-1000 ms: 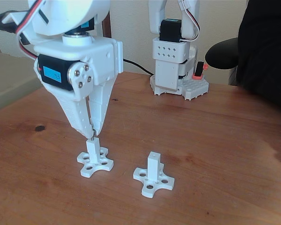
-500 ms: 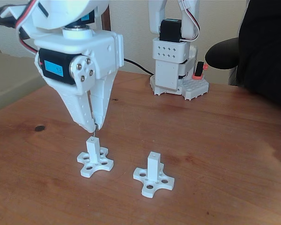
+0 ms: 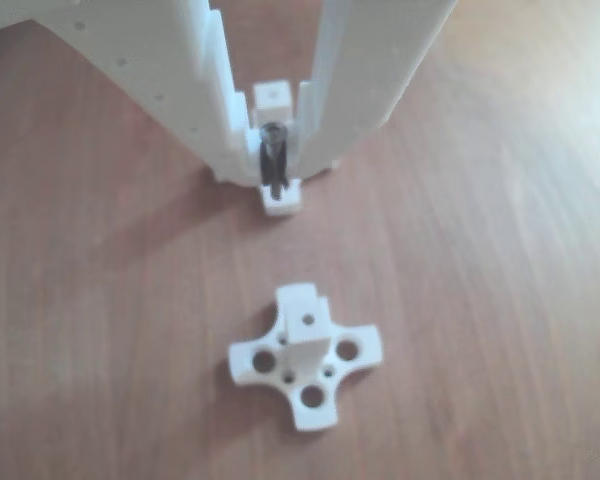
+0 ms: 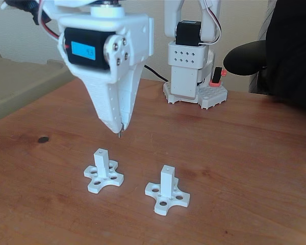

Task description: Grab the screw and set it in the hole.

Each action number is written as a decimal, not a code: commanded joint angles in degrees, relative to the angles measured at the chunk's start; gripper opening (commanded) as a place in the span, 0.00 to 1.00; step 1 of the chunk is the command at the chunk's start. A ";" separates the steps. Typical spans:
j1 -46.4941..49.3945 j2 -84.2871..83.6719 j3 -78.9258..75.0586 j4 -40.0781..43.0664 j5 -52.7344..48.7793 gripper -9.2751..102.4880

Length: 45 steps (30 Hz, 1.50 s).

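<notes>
White printed arm [image 4: 112, 66] with black servos, blue label, silver screws, red-black wires.

This looks like a hobbyist's robotics corner in a home or small office rather than a lab. A reddish-brown wooden table [image 4: 234, 153] carries a white 3D-printed arm base [image 4: 194, 87] near its far edge, with a black cable [image 4: 152, 72] trailing off behind it. Two small white cross-shaped printed bases [image 4: 103, 176] sit toward the near edge. A plain cream wall [image 4: 239, 20] stands behind, and a black office chair armrest [image 4: 245, 57] shows at the far right corner.
</notes>
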 commanded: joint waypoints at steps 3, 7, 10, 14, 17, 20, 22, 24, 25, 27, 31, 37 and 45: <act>-2.99 7.73 -1.67 -0.97 0.79 0.04; -5.01 8.35 -0.62 -0.97 1.67 0.04; -6.33 8.61 0.44 -1.32 2.20 0.04; -8.44 8.96 2.37 -2.20 2.99 0.04; -9.32 8.96 2.90 -2.64 3.34 0.04; -10.81 8.96 4.31 -3.78 3.87 0.04; -11.43 8.79 4.75 -4.22 4.04 0.04; -11.78 8.70 5.01 -4.57 4.31 0.04; -12.04 8.70 5.19 -4.66 4.39 0.04; -12.30 8.61 5.27 -4.83 4.57 0.04; -12.92 8.53 5.89 -5.45 4.75 0.04; -13.18 7.47 6.50 -6.59 4.75 0.04; -12.30 5.62 6.42 -7.47 4.31 0.04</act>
